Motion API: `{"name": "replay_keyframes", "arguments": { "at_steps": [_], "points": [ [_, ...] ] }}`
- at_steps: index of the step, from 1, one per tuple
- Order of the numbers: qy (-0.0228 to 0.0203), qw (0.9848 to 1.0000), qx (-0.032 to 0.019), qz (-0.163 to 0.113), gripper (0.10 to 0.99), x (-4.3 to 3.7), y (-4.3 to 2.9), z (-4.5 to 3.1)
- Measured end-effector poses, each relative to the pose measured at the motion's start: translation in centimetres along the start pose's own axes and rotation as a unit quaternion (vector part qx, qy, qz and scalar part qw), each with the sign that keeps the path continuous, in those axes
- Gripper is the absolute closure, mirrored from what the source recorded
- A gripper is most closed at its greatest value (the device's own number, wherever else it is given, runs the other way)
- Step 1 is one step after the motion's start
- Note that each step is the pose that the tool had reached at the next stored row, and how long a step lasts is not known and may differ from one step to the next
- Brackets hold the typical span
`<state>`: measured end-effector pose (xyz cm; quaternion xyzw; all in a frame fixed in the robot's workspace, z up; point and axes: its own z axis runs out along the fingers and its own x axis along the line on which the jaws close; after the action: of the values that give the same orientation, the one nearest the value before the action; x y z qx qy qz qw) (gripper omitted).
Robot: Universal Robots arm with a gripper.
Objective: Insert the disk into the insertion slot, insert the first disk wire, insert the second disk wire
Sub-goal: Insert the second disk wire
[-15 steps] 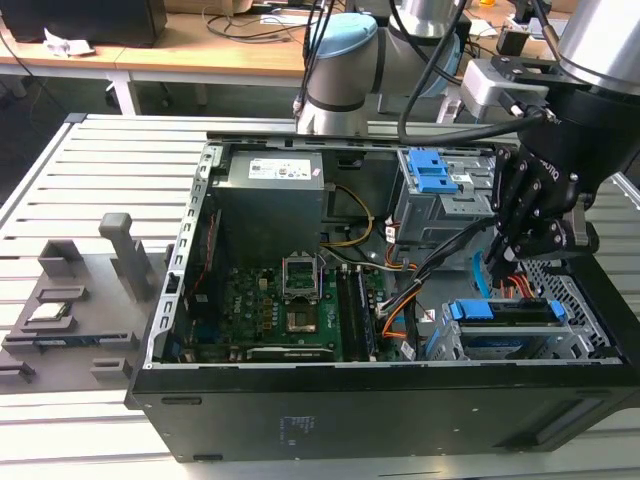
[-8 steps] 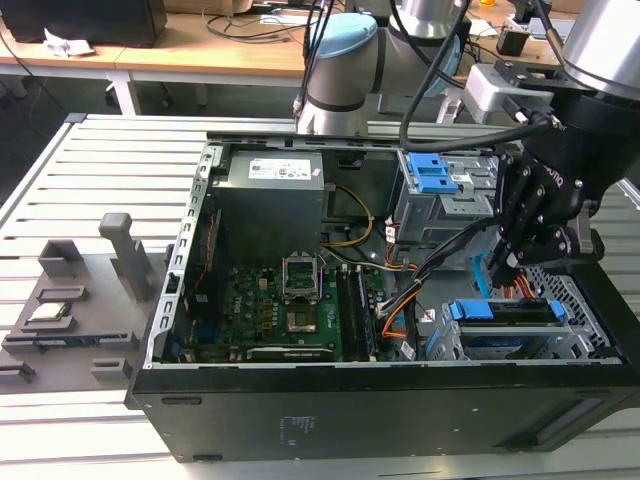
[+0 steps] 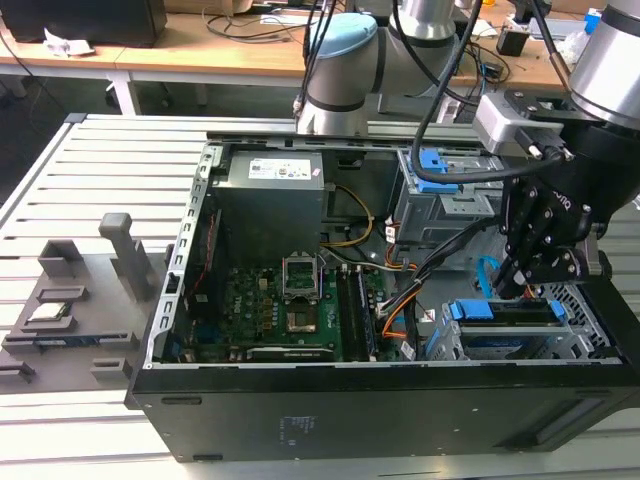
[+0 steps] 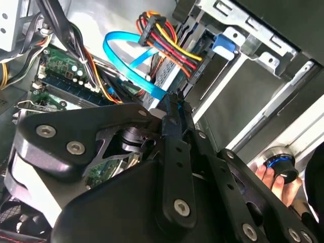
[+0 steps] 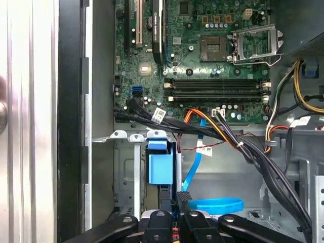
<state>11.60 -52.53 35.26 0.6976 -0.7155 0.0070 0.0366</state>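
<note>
Blue-framed disk [image 3: 505, 312] seated in insertion slot [image 3: 590, 335], tool [image 3: 523, 285] apparently pinching second disk wire [image 4: 132, 58].

An open black computer case [image 3: 330, 420] lay on its side on a slatted pale tabletop [image 3: 60, 180]. Inside it sat a green motherboard [image 3: 265, 305] with an empty processor socket [image 3: 300, 272], and a grey power supply [image 3: 272, 190] with a white label lay beyond it. A second grey drive cage with a blue plastic tab [image 3: 432, 160] stood toward the exterior view's right. A thick black cable bundle [image 5: 263, 162] crossed the case floor in the first wrist view. To the exterior view's left, a dark grey fixture tray [image 3: 75, 300] rested on the tabletop, right beside the case. A wooden desk [image 3: 180, 50] stood behind.
</note>
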Motion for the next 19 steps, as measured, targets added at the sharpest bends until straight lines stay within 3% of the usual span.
{"name": "replay_keyframes", "arguments": {
  "at_steps": [9, 19],
  "points": [
    [0.0, 1.0, 0.0, 0.0, 0.925, 0.16, -0.7, 0.61],
    [0.0, 1.0, 0.0, 0.0, 0.925, 0.14, -0.82, 1.49]
  ]
}}
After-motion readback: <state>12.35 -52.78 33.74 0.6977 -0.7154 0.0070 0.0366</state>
